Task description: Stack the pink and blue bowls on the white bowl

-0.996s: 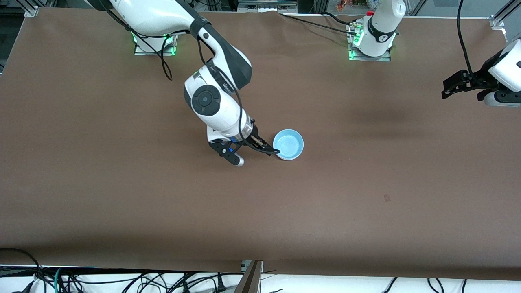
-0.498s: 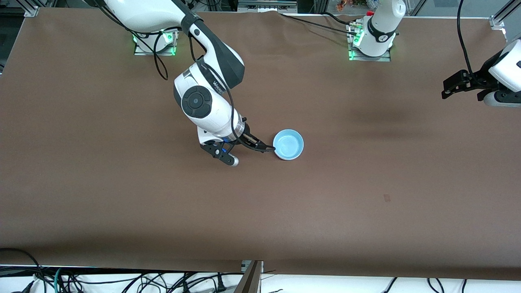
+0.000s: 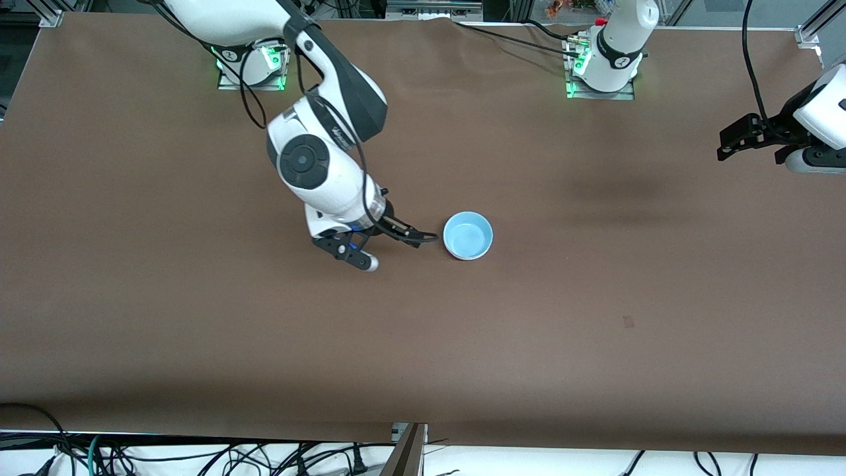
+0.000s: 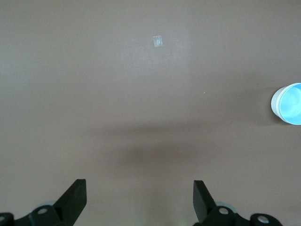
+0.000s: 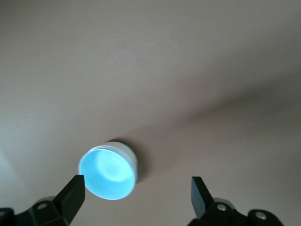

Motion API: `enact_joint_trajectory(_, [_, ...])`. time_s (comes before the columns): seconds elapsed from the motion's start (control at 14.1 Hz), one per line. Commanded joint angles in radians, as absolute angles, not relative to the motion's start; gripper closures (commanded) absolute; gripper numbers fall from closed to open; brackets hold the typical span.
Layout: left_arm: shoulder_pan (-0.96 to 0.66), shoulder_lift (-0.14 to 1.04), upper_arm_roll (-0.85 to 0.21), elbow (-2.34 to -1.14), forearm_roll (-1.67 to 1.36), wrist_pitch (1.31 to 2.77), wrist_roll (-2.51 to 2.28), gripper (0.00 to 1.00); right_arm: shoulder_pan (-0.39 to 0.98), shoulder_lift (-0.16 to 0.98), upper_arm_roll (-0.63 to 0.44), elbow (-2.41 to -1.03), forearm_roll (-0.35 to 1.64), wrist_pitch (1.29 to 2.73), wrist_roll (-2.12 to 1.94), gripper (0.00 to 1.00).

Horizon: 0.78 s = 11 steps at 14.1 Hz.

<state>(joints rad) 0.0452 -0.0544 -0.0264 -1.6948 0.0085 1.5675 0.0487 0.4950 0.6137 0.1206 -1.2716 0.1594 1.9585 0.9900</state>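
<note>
A light blue bowl (image 3: 468,235) sits upright near the middle of the brown table (image 3: 595,297). It also shows in the right wrist view (image 5: 107,178) and the left wrist view (image 4: 289,103). Below its blue rim a pale whitish outer wall (image 5: 127,151) shows. No pink bowl is visible, and no separate white bowl. My right gripper (image 3: 400,251) is open and empty, high above the table, off to the side of the blue bowl toward the right arm's end, apart from it; the right wrist view (image 5: 137,181) shows it too. My left gripper (image 3: 730,140) waits open and empty at the left arm's end, as its wrist view (image 4: 139,183) shows.
A small tape mark (image 3: 628,321) lies on the table nearer the front camera, also in the left wrist view (image 4: 158,41). The arm bases (image 3: 601,73) stand along the farther edge. Cables (image 3: 198,456) hang past the nearer edge.
My right gripper has drawn back from the blue bowl toward the right arm's end; it was already high above the table before. The bowl and left arm have not moved.
</note>
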Motion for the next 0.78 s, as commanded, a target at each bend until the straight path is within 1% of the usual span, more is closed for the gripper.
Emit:
enact_joint_trajectory(0.0, [0.035,-0.041,-0.02,-1.667,0.029,1.548,0.067,0.0,0.494,0.525,0.072,-1.299,0.161,1.844,0.892,0.0])
enact_joint_trajectory(0.21, [0.035,-0.041,-0.02,-1.667,0.029,1.548,0.067,0.0,0.495,0.445,-0.009,-1.31,0.149,1.702,0.738,0.0])
enact_joint_trajectory(0.36, [0.035,-0.041,-0.02,-1.667,0.029,1.548,0.067,0.0,0.495,0.338,-0.044,-1.385,0.076,1.651,0.646,0.0])
enact_joint_trajectory(0.5, [0.035,-0.041,-0.02,-1.667,0.028,1.548,0.069,0.0,0.495,0.199,-0.086,-1.547,0.039,1.67,0.582,0.0])
enact_joint_trajectory(0.64, [0.035,-0.041,-0.02,-1.667,0.028,1.548,0.069,0.0,0.495,0.056,-0.136,-1.719,0.038,1.751,0.511,0.0])
enact_joint_trajectory(0.71, [0.035,-0.041,-0.02,-1.667,0.028,1.548,0.069,0.0,0.495,0.025,-0.155,-1.767,0.038,1.799,0.505,0.0])
